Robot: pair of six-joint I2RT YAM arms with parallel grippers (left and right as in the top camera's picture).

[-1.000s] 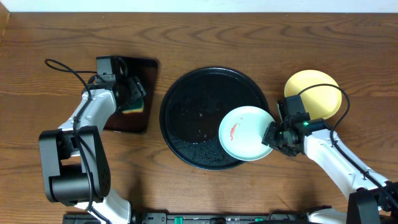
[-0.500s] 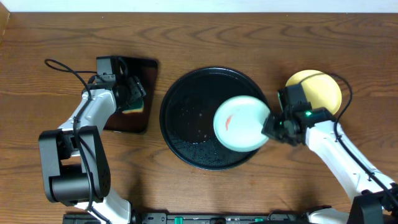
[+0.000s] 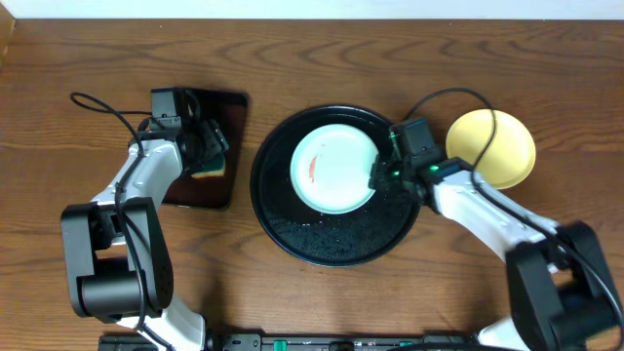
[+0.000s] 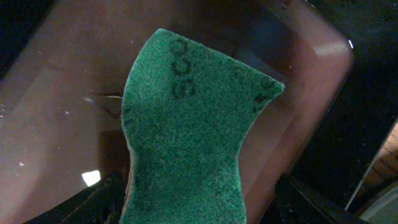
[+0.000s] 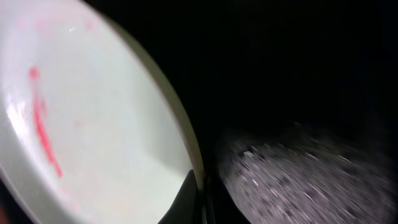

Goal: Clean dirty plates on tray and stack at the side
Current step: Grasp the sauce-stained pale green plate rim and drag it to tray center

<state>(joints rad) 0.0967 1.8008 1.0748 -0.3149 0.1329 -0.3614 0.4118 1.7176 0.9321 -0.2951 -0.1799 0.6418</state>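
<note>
The wooden table is bare apart from my 2 trays and the plates. From overhead, the pale plate now lies in the upper middle of the round black tray. 1 second ago it was hanging over the tray's lower right rim, so my right arm has swept it inward. The right gripper is pinched tight on the plate's right edge. The yellow plate sits on the table just right of the tray, unmoved. My left gripper has not budged over the rectangular tray. In the left wrist view the green sponge stands between 2 widely spread fingers, and I cannot tell whether either touches it. In the right wrist view the plate's rim runs down to my closed fingertips. The red smear is plain on its face, and wet black tray lies behind. I judge the plate is now placed for scrubbing, but the sponge is not yet gripped.
</note>
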